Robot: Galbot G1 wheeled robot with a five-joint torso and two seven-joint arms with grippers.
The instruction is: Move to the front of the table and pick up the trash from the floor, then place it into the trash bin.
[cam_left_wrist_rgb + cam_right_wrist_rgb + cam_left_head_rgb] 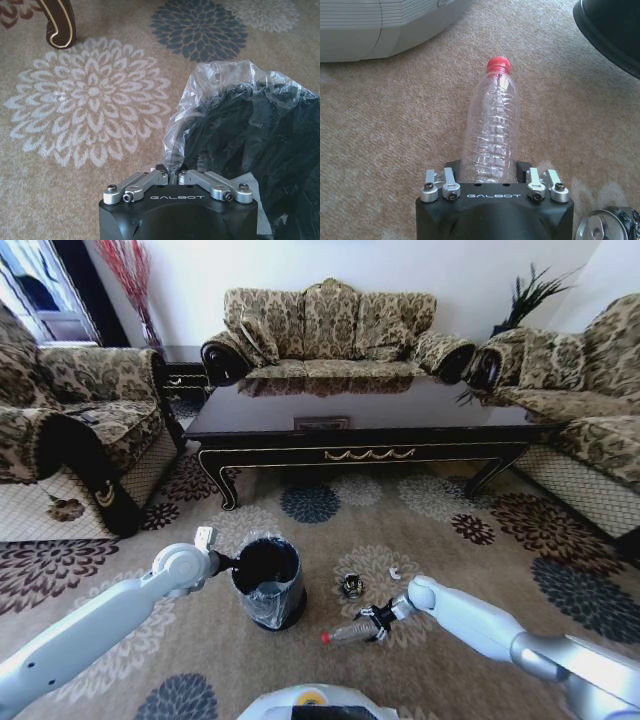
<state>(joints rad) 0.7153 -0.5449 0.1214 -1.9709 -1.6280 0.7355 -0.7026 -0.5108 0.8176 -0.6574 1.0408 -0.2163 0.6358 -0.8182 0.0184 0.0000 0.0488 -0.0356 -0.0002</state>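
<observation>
Landmark: patterned carpet (330,540), beige, strewn with white, dark blue and maroon flower medallions. At its far edge, floral three-seat sofa (335,330) against a white wall. Along its left edge, matching armchair (70,430) with dark trim. Along its right edge, second floral sofa (580,410). Beyond its far left corner, small dark side table (185,370) bearing a vase of red stems (130,280). Beyond its far right corner, spiky dark plant (535,290).
</observation>
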